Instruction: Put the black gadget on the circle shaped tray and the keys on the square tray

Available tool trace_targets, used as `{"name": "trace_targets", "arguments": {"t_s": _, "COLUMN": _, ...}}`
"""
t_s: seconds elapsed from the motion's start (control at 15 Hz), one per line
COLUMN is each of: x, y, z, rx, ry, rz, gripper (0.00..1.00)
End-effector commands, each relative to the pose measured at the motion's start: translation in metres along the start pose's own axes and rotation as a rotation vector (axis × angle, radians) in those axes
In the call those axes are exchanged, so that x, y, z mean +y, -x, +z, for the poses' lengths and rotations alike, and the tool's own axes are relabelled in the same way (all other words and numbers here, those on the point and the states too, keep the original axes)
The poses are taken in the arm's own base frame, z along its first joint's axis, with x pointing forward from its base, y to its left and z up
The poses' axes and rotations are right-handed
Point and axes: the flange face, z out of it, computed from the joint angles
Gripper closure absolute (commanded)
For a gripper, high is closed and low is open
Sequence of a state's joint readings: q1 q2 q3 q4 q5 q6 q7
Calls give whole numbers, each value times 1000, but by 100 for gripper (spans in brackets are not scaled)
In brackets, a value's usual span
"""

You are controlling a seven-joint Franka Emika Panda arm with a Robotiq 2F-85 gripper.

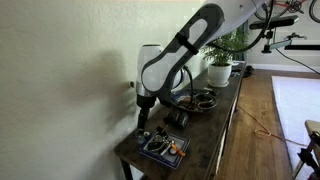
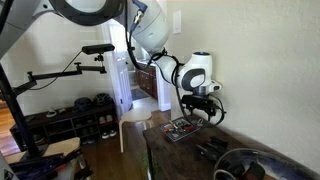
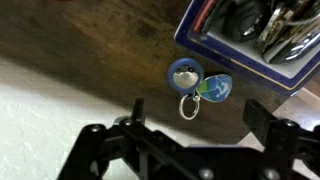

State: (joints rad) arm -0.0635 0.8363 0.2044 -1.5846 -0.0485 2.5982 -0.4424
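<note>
My gripper (image 3: 200,118) is open and empty, hovering over the dark wooden table. It also shows in both exterior views (image 1: 143,118) (image 2: 203,112). Between its fingers in the wrist view lies a small silver key ring with a round blue-rimmed tag and a blue-green tag (image 3: 195,85), on the table just outside the square tray's corner. The square tray (image 3: 205,55) (image 1: 148,153) (image 2: 172,131) holds silvery key-like metal pieces (image 3: 285,30) and an orange item (image 1: 172,146). The black gadget (image 1: 180,116) (image 2: 212,150) lies on the table between the trays. The circle shaped tray (image 1: 203,100) (image 2: 232,158) sits further along.
A white plant pot (image 1: 220,71) with a green plant stands at the far end of the table. A pale wall runs along one long side of the table. The table's other long edge drops to a wooden floor.
</note>
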Motion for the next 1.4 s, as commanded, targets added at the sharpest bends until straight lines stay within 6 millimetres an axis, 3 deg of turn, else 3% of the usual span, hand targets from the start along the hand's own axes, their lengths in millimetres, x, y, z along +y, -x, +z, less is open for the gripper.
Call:
{"name": "trace_targets", "arguments": {"t_s": 0.0, "x": 1, "y": -9, "z": 7, "rx": -10, "ry": -18, "rz": -9, "gripper": 0}}
{"name": "trace_targets", "arguments": {"t_s": 0.6, "x": 2, "y": -15, "z": 25, "rx": -16, "ry": -39, "rz": -5, "gripper": 0}}
{"name": "trace_targets", "arguments": {"t_s": 1.33, "x": -12, "y": -4, "z": 3, "rx": -55, "ry": 21, "rz": 108, "gripper": 0}}
